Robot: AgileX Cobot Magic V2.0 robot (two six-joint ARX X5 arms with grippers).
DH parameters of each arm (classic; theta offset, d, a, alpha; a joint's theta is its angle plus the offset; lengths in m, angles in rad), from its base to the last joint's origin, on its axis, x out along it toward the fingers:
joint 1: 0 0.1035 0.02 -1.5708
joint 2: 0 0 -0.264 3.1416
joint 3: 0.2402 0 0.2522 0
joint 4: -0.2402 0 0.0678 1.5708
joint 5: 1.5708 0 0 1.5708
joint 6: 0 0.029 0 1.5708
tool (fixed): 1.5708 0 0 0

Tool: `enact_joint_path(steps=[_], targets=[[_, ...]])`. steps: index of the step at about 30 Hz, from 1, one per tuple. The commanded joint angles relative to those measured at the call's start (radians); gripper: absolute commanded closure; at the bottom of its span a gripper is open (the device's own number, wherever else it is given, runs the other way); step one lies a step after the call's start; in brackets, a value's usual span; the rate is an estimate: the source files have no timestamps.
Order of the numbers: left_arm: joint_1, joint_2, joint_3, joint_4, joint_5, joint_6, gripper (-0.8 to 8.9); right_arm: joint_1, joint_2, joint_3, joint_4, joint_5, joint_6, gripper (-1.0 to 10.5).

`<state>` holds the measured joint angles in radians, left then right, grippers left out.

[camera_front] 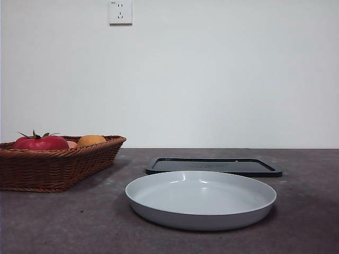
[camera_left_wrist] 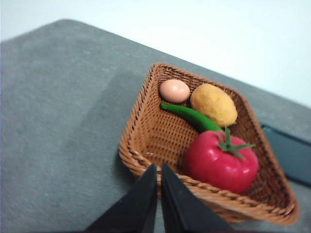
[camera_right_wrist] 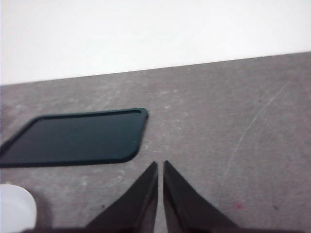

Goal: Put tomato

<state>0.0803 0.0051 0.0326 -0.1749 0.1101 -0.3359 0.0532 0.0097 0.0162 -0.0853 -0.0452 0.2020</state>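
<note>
- Front view: the glossy tomato (camera_front: 41, 142) sits in the woven wicker basket (camera_front: 58, 166); a smooth grey plate (camera_front: 201, 199) and a flat black tray (camera_front: 213, 166) lie bare, probably as drop spots.
- Left wrist view: the left gripper (camera_left_wrist: 159, 167) hangs over the basket rim, jaws pressed together, beside the tomato (camera_left_wrist: 190, 116).
- Right wrist view: the right gripper (camera_right_wrist: 160, 165) waits over the speckled tabletop (camera_right_wrist: 233, 121), jaws together.

All I see of my arms is each wrist camera's pair of jaws: the left gripper (camera_left_wrist: 159, 167) and right gripper (camera_right_wrist: 160, 165) are plain matte black, tapering to narrow pointed tips, unmarked.
</note>
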Motion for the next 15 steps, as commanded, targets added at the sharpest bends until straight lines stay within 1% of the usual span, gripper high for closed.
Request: enact_joint_path(steps=[1, 4, 9, 15], targets=[[0.002, -0.002, -0.006, -0.013, 0.004, -0.102, 8.02, 0.002, 0.000, 0.002, 0.010, -0.015, 0.085, 9.4], [0.002, -0.002, 0.019, -0.013, 0.042, -0.105, 8.02, 0.002, 0.000, 0.020, 0.009, -0.016, 0.110, 9.4], [0.002, 0.000, 0.081, -0.013, 0.100, -0.143, 8.02, 0.002, 0.002, 0.093, -0.028, -0.014, 0.113, 9.4], [0.002, 0.026, 0.191, -0.060, 0.109, -0.146, 8.02, 0.002, 0.039, 0.228, -0.137, -0.019, 0.111, 9.4]])
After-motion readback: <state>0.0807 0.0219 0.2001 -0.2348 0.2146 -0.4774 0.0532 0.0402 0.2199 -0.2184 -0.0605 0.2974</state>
